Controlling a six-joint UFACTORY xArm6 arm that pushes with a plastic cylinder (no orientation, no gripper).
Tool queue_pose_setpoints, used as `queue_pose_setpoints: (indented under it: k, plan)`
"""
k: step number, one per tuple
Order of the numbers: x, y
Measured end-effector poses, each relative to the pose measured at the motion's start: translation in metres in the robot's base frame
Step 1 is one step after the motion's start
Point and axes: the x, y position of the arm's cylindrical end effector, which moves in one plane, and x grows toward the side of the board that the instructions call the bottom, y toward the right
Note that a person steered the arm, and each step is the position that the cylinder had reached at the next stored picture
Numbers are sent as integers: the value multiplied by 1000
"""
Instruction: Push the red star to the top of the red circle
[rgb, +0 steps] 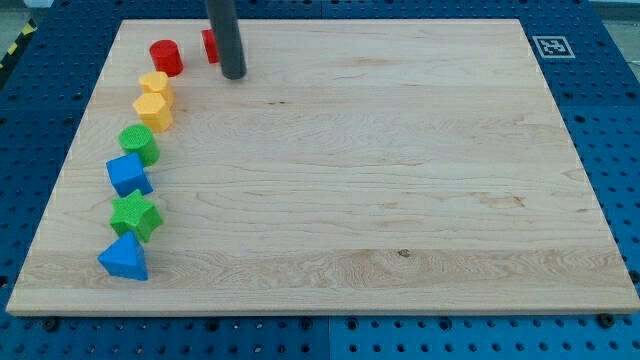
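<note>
The red circle lies near the board's top left. The red star lies just to its right, mostly hidden behind my rod, so its shape is hard to make out. My tip rests on the board just right of and slightly below the red star, close to it; I cannot tell whether it touches. The star sits level with or a little above the circle, with a small gap between them.
A curved line of blocks runs down the view's left side: yellow block, yellow hexagon, green circle, blue block, green star, blue triangle. A marker tag is at top right.
</note>
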Motion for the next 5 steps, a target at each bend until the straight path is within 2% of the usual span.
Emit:
queue_pose_setpoints:
  k: [5]
  plan:
    - [-48,4]
